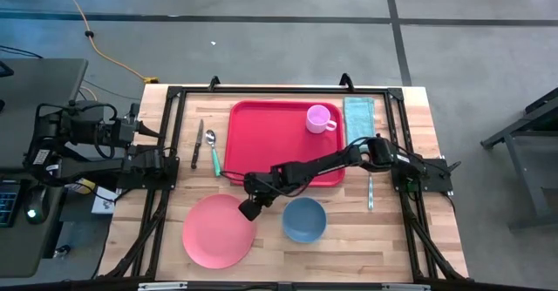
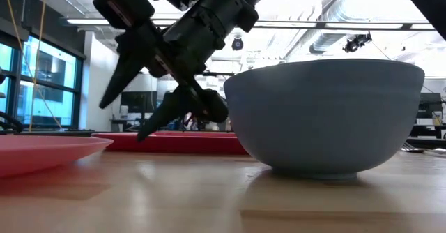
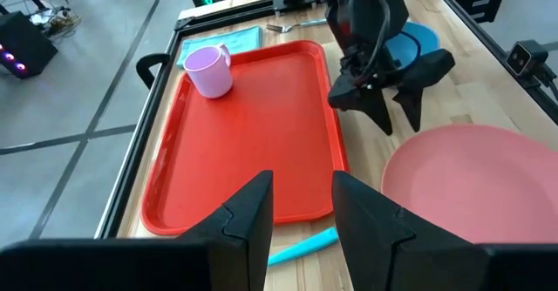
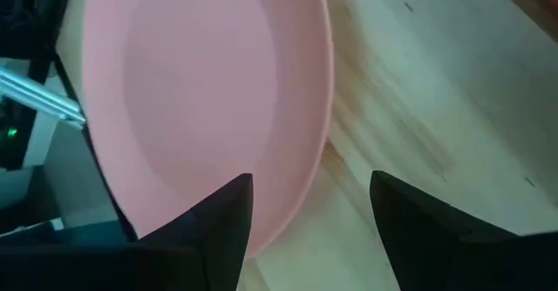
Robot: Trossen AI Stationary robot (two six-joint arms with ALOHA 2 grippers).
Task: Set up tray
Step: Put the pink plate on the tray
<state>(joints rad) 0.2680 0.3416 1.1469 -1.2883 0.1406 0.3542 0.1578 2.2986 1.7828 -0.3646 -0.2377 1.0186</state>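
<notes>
The red tray (image 1: pixel 283 143) lies at the table's middle, toward the far edge, with a pink cup (image 1: pixel 318 118) standing in its far right corner. The round pink plate (image 1: pixel 219 230) and the blue bowl (image 1: pixel 304 219) rest on the wood near the front edge. My right gripper (image 1: pixel 250 209) is open, reaching across the tray's near edge. It hovers at the plate's right rim (image 4: pixel 318 152), one finger over the plate and one over bare wood. My left gripper (image 3: pixel 301 204) is open and waits at the table's left side, touching nothing.
A knife (image 1: pixel 197 143) and a teal-handled spoon (image 1: pixel 214 152) lie left of the tray. A teal napkin (image 1: pixel 358 117) lies to its right, with a fork (image 1: pixel 370 191) nearer the front. The black frame rails (image 1: pixel 166 134) run along the table's sides.
</notes>
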